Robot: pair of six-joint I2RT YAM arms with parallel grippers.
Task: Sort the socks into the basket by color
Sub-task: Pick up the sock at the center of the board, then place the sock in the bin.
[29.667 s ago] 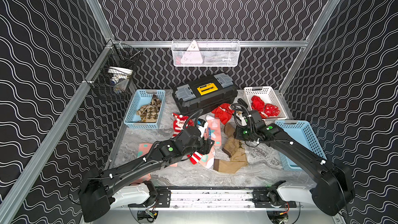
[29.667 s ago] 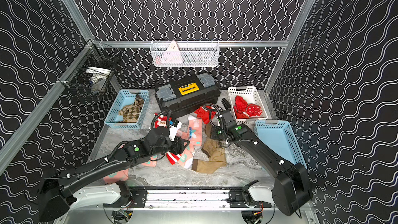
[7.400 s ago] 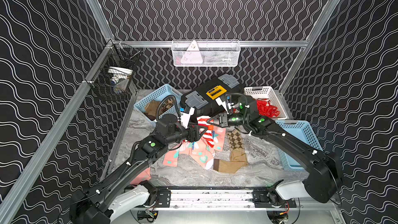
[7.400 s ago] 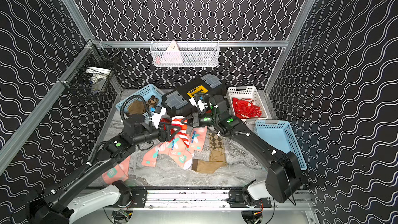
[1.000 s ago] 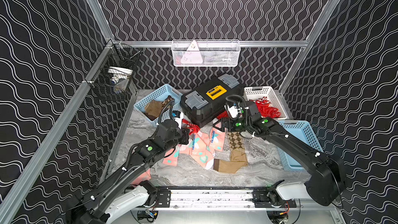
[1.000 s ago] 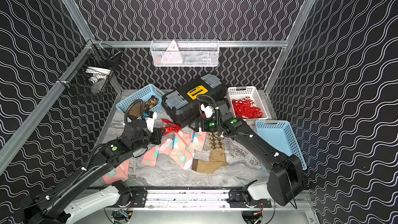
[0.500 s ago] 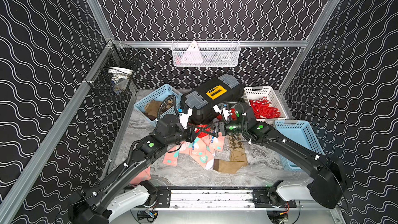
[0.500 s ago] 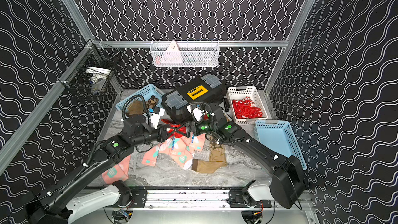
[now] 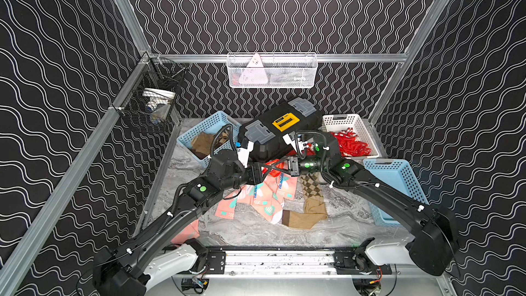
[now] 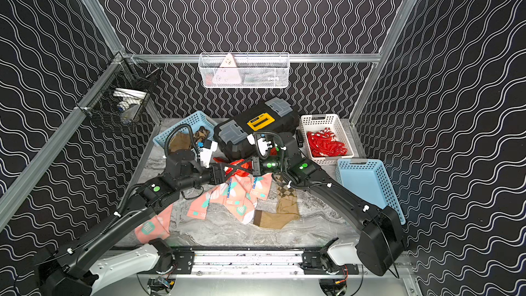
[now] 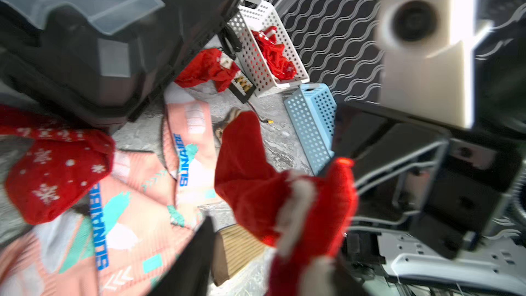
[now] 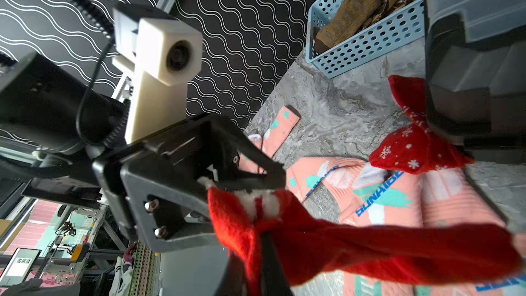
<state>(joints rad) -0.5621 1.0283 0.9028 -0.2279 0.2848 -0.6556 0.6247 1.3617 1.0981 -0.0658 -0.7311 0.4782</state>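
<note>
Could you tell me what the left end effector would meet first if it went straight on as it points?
Probably the red sock hanging from the right end effector, which faces the left end effector head-on; depth between them is hard to judge.

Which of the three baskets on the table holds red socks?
The white basket, beside the black toolbox; it alone is white and holds red socks. The left light blue basket holds brown socks; the right light blue basket shows none.

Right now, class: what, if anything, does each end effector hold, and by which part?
The right end effector is shut on a red sock at its white-trimmed cuff end. The left end effector stands open beside it, holding nothing.
</note>
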